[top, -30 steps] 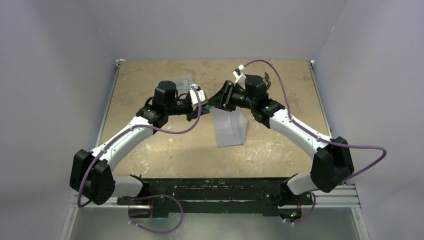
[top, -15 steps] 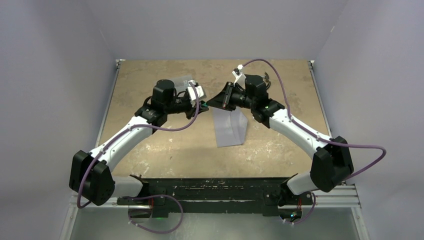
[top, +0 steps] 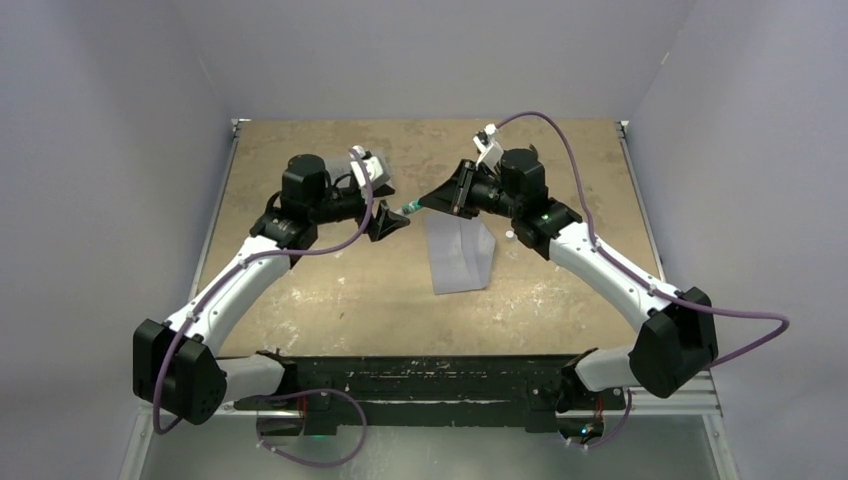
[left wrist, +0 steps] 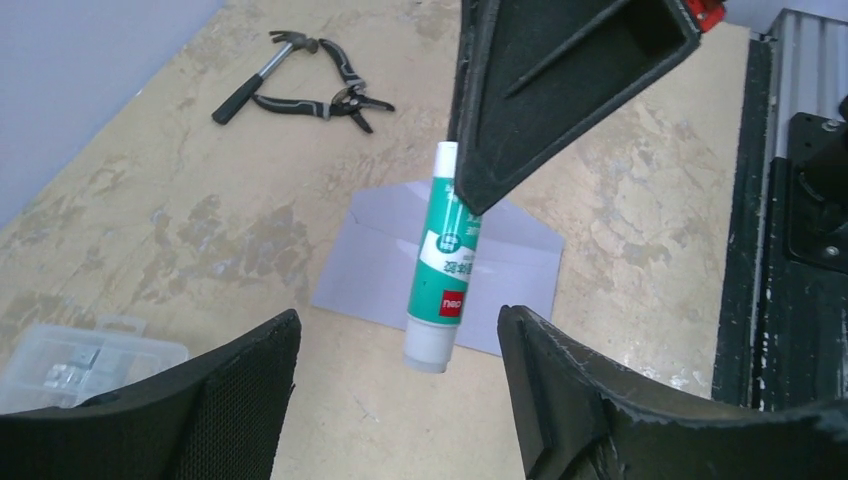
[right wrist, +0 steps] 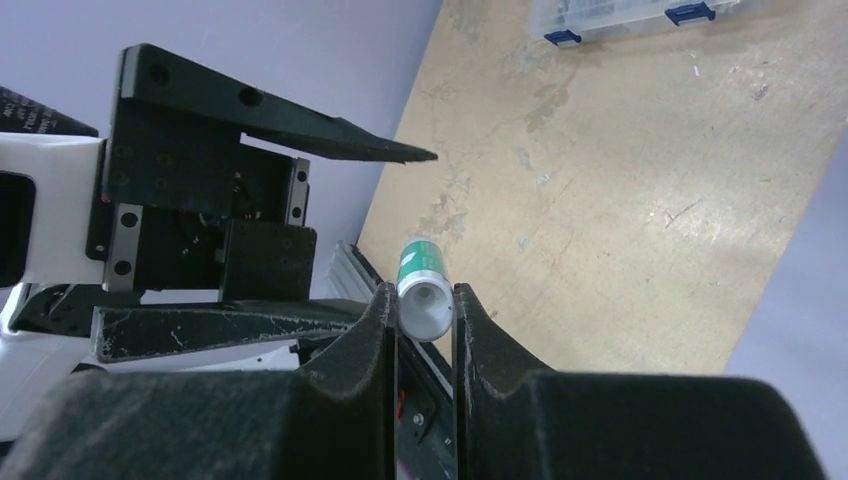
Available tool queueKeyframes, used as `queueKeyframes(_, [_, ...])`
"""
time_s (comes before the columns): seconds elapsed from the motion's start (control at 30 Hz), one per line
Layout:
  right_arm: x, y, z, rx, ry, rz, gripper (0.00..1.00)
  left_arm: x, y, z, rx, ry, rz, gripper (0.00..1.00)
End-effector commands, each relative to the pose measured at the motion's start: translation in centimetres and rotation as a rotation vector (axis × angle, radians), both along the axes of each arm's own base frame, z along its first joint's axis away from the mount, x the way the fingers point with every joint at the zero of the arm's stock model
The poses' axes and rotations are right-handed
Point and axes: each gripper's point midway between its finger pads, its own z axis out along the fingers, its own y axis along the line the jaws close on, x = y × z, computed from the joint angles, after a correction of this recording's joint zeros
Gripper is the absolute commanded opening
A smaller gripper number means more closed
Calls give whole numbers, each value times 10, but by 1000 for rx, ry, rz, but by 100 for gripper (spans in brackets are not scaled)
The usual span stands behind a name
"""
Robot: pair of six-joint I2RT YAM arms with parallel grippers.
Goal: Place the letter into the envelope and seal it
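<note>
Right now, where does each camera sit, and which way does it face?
Top external: above, behind the bases, looking down on both arms and the envelope.
Left wrist: looks down past the open left gripper at the glue stick.
Right wrist: looks along the right gripper, shut on that stick.
Both wrist views share the glue stick.

The envelope [top: 458,262] is grey-lavender, the glue stick [left wrist: 444,262] green-and-white, the table [top: 602,150] mottled tan.

In the left wrist view, part of the glue stick [left wrist: 445,262] is hidden behind the right pincer [left wrist: 462,188], and its tube covers part of the envelope [left wrist: 368,265]. The clear box [left wrist: 90,355] is cut by the view's edge and partly hidden behind the left pincer [left wrist: 398,325].
</note>
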Motion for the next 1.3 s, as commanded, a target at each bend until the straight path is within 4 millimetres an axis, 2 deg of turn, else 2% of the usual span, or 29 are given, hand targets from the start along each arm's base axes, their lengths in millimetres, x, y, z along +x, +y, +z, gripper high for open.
queueKeyframes(0.0, [-4,-2,28,33,-79,22,8,-19,-12,4,-37,16,-152,69])
queueKeyframes(0.13, [-6,2,22,40,-56,48,8,-24,-17,-9,-4,55,-242,60])
queueKeyframes(0.2, [-8,4,23,55,-48,63,8,-21,-18,-12,-1,61,-241,50])
queueKeyframes(0.37, [-13,6,28,81,-47,100,9,-11,-21,-16,-2,93,-229,34])
queueKeyframes(0.43, [-12,7,24,71,-39,104,9,-10,-22,-14,-10,91,-228,35])
queueKeyframes(0.63, [-10,7,13,49,-22,104,9,-13,-17,-5,-30,56,-210,52])
queueKeyframes(0.73, [-10,7,11,46,-20,102,9,-17,-15,-1,-37,44,-215,53])
queueKeyframes(0.77, [-10,7,11,47,-18,102,9,-17,-14,0,-39,41,-215,51])
queueKeyframes(0.9, [-11,8,12,53,-17,104,9,-23,-16,-3,-44,50,-246,30])
queueKeyframes(0.97, [-12,9,13,61,-17,112,10,-25,-16,-7,-43,65,-262,23])
queueKeyframes(1.07, [-14,10,16,76,-24,127,12,-31,-18,-7,-50,67,-301,13])
queueKeyframes(1.13, [-14,11,18,83,-27,130,14,-33,-19,-4,-55,58,-318,2])
queueKeyframes(1.27, [-9,12,17,80,-39,122,29,-32,-20,0,-56,40,-322,0])
